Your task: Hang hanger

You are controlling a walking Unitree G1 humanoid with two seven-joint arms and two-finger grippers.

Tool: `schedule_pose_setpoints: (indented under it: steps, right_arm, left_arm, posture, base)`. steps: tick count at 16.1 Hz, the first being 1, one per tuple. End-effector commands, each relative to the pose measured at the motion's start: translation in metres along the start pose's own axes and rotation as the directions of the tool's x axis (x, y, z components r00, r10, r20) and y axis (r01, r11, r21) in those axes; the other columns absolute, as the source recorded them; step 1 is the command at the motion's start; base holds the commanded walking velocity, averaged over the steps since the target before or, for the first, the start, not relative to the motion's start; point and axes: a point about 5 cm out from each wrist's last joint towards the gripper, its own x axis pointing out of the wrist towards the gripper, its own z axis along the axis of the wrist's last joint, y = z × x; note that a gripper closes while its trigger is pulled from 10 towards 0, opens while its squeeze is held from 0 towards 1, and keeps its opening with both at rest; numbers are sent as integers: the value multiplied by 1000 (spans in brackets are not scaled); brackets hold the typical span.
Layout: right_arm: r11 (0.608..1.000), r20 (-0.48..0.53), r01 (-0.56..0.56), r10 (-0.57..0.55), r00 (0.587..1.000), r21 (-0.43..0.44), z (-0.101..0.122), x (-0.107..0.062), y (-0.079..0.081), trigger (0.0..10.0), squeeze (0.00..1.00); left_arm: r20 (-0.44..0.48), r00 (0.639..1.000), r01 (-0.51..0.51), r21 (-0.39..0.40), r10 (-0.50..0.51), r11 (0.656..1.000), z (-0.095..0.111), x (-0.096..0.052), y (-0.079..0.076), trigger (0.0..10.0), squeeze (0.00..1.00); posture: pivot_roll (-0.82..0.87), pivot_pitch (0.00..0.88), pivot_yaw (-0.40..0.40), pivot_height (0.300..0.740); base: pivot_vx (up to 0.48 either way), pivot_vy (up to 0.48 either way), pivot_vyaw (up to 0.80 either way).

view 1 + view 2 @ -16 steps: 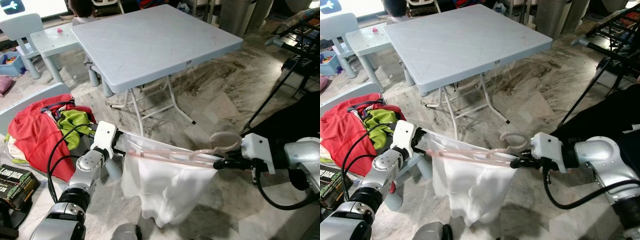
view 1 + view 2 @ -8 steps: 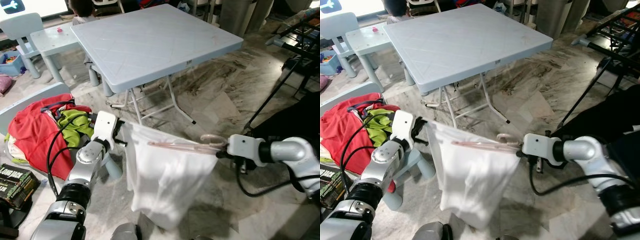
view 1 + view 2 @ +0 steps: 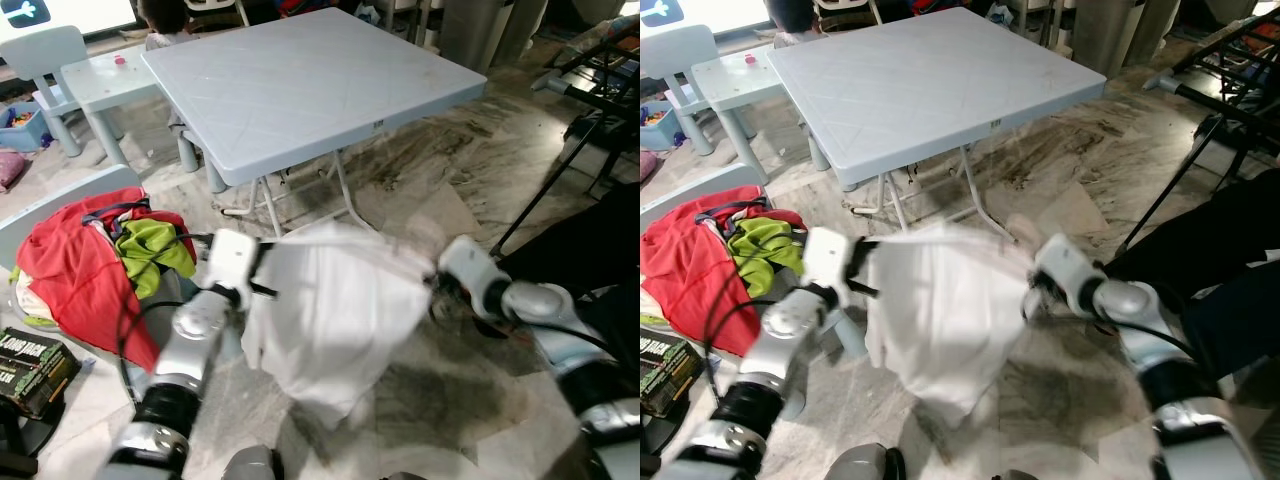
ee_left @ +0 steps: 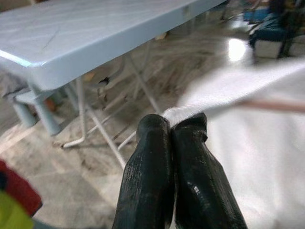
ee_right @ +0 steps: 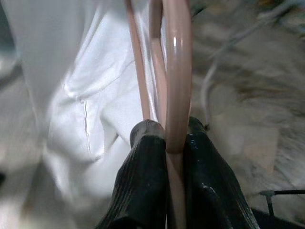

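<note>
The left gripper (image 4: 172,125) is pinched tight on a corner of the white cloth garment (image 3: 335,305), and the right gripper (image 5: 167,138) is clamped on the pink plastic hanger (image 5: 177,71), both mid-air over the marble floor (image 3: 440,200) in front of the grey folding surface (image 3: 300,80).

grey folding table (image 3: 300,85) beside red and green clothes (image 3: 85,255).

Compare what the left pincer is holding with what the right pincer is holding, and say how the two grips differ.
The left pincer pinches soft white cloth at its edge; the right pincer clamps the rigid pink hanger. The cloth bunches between the left fingers, while the hanger's rods run straight out between the right fingers. The left pincer is on the robot's left of the garment, the right opposite. Both are shut, holding the same garment up above the floor.
</note>
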Motion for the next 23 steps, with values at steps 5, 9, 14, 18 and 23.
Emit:
schedule_pose_setpoints:
  steps: [5,9,14,18,23]
  right_arm:
    - [901,405,137,-315,858,411,78,-7,-37,10000,0]
    - [934,571,45,-255,780,355,107,-17,-35,10000,0]
    - [970,592,-26,-127,796,243,105,-20,-18,10000,0]
    - [992,539,-22,-48,841,122,92,-17,-5,10000,0]
    - [993,399,-67,101,912,-99,53,-25,9,10000,0]
  left_arm:
    - [-137,986,98,48,-91,994,-25,-10,-18,0,0]
    - [-193,976,111,32,-102,993,-34,-13,-15,10000,114]
    - [-239,958,178,54,-160,983,-45,-26,-17,10000,1000]
    - [-231,947,241,65,-221,968,-43,-36,-21,10000,1000]
    - [-142,956,275,123,-257,954,-24,-39,1,10000,1000]
  posture:
    - [-76,0,49,740]
    - [-76,0,49,740]
    - [-68,0,44,740]
    - [-64,0,45,740]
    - [-60,0,44,740]
  base:
    - [0,0,0]
    - [0,0,0]
    - [0,0,0]
    - [0,0,0]
    - [0,0,0]
